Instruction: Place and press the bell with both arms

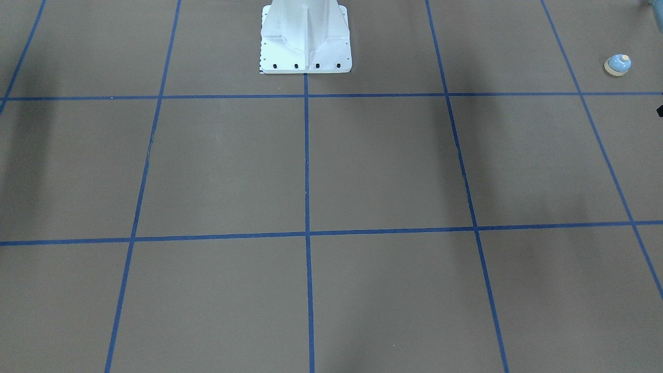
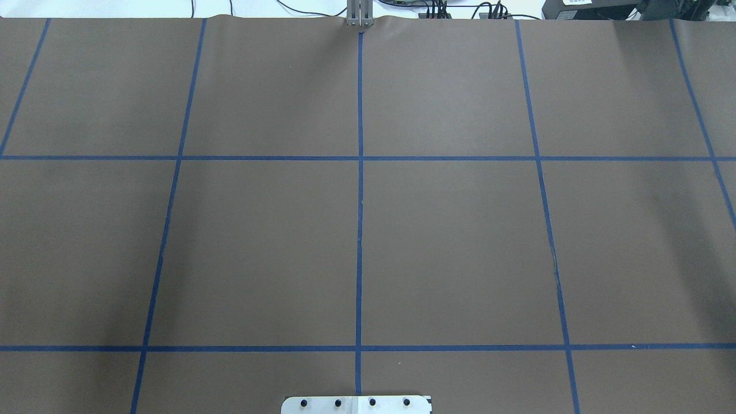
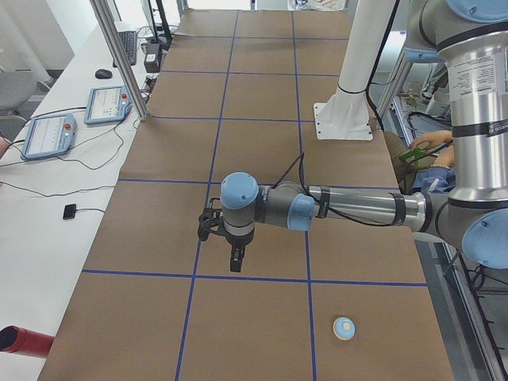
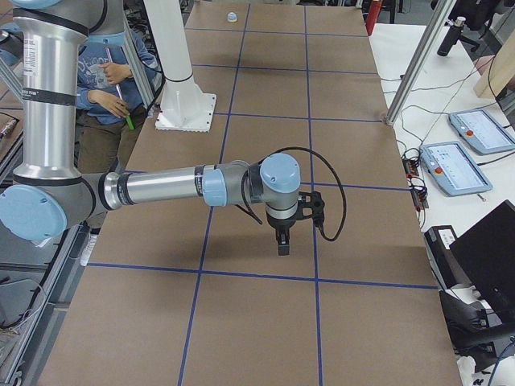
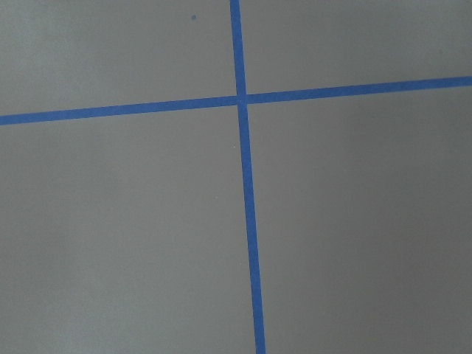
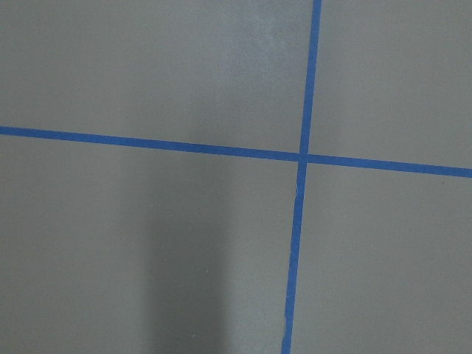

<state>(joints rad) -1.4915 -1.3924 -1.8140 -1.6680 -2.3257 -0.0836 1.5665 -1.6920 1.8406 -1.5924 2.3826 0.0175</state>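
The small light-blue bell (image 1: 617,65) stands upright on the brown table near the robot's left end; it also shows in the exterior left view (image 3: 344,327) and far off in the exterior right view (image 4: 232,16). My left gripper (image 3: 236,262) points down above the table, well away from the bell toward the table's middle and far side. My right gripper (image 4: 282,245) points down over the table's other end, far from the bell. Both show only in the side views, so I cannot tell if they are open or shut. The wrist views show only table and blue tape.
The white pedestal (image 1: 305,36) stands at the robot's edge of the table (image 2: 460,241), which carries a grid of blue tape. A person (image 4: 109,76) sits behind the robot. Tablets (image 3: 48,135) and cables lie on the side desk. A red cylinder (image 3: 20,340) lies there too.
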